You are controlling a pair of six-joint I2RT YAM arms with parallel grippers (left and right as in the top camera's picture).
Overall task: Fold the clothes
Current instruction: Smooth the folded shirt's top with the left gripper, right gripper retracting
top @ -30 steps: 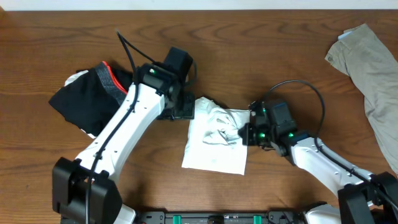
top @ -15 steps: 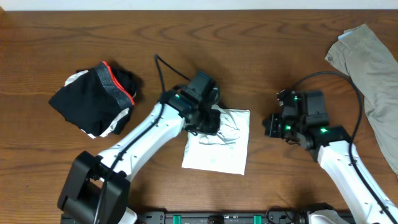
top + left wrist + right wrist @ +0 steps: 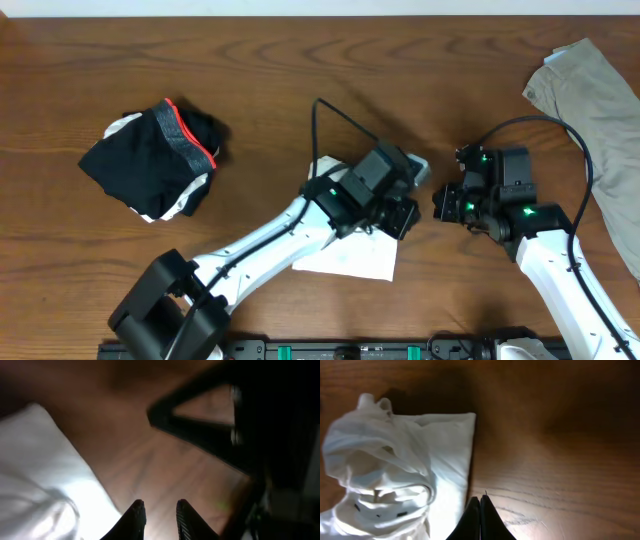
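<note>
I count three garments: white T-shirt (image 3: 350,262) in the centre, black one (image 3: 150,165) far left, khaki one (image 3: 600,110) at the right edge. Left gripper (image 3: 160,515) is over bare table (image 3: 300,60) just beside the shirt's edge, fingers slightly apart with nothing between; right gripper (image 3: 480,510) is pressed together, empty, tips just beside the shirt's edge. Overhead, my left arm (image 3: 270,235) hides most of the shirt; the right wrist view shows it bunched on a flat layer.
</note>
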